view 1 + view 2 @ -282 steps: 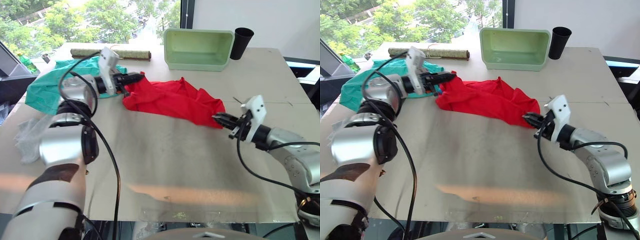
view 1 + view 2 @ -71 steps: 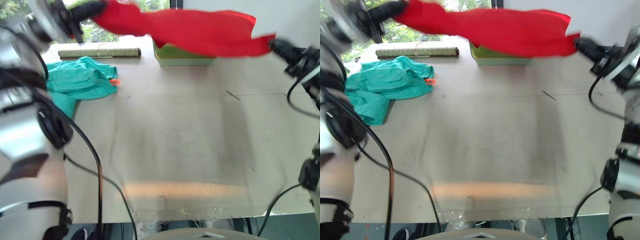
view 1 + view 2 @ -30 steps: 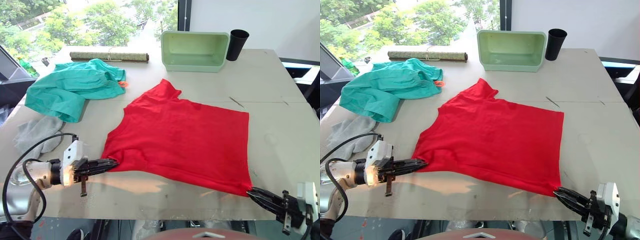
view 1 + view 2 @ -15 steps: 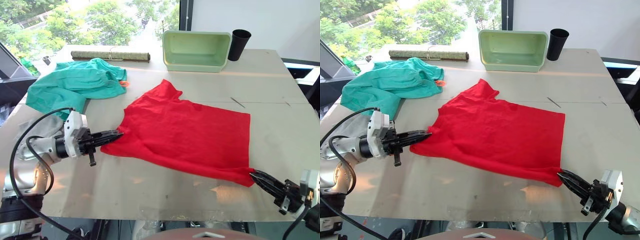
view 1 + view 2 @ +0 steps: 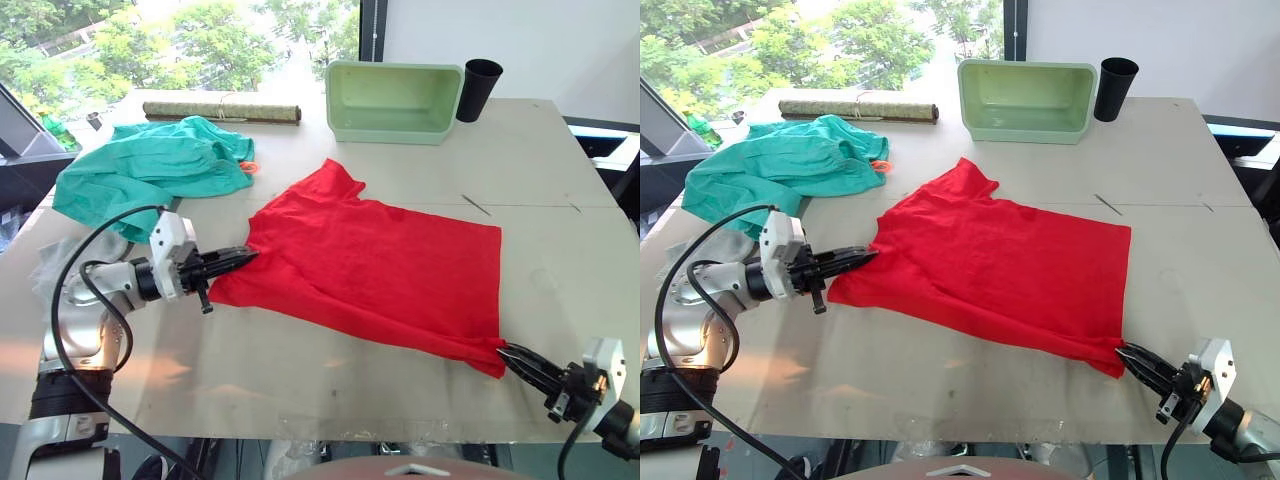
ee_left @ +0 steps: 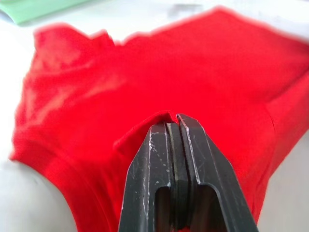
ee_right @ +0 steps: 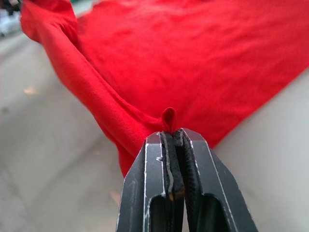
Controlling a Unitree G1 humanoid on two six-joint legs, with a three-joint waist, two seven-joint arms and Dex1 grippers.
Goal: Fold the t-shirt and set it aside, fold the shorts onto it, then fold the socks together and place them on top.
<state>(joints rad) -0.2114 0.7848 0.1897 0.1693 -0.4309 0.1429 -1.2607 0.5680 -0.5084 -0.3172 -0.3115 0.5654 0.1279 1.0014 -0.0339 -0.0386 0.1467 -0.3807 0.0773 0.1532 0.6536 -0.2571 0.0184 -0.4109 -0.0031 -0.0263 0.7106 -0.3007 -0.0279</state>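
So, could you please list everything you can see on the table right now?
t-shirt: one, red, spread mid-table.
shorts: one, teal, crumpled, far left.
socks: light grey, left edge, count unclear.
tub: one, pale green, far edge.
cup: one, black, right of the tub.
roll: one, olive, far left.
table: one, beige.
left claw: black, shut on the shirt's left corner.
right claw: black, shut on its near right corner.

A test room or lab by a window — not a home.

A large plain worktable holds loose props: a pale green plastic tub, a black cup, a rolled mat. Behind it stand a bare white wall and a window looking down on trees — cables trail from the arms.
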